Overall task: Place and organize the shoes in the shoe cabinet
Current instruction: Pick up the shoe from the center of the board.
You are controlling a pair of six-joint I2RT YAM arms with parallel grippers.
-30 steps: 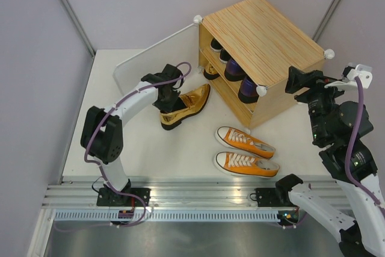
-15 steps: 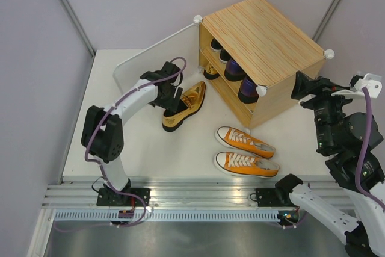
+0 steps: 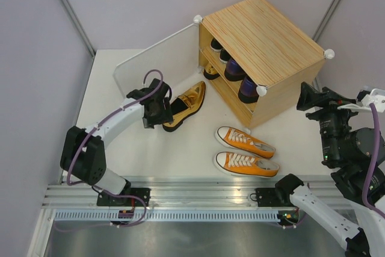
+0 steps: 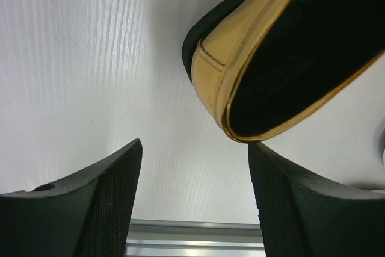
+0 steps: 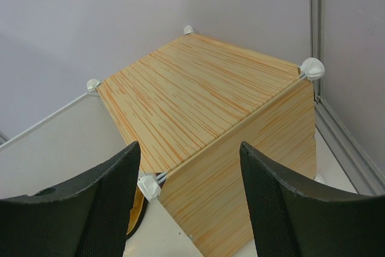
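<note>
White tabletop (image 3: 114, 148), lilac walls. My left gripper (image 4: 194, 148): fingers spread wide, empty, just beside the heel of the shiny gold pump (image 4: 252, 46), apart from it. Right gripper (image 5: 188, 148): likewise spread, empty, held to the right of the striped-grain wooden shoe cabinet (image 5: 198, 94). Only the overhead view shows the orange white-soled sneakers (image 3: 243, 151) on the table and the glossy dark purple loafers (image 3: 248, 88) shelved inside.

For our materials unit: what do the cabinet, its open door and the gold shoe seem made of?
Cabinet: wood or wood-look laminate, matte; striped grain. Door: probably plastic, a thin white sheet in a wire frame. Gold shoe: shiny metallic leather or synthetic; bright highlights, stitched edge.
</note>
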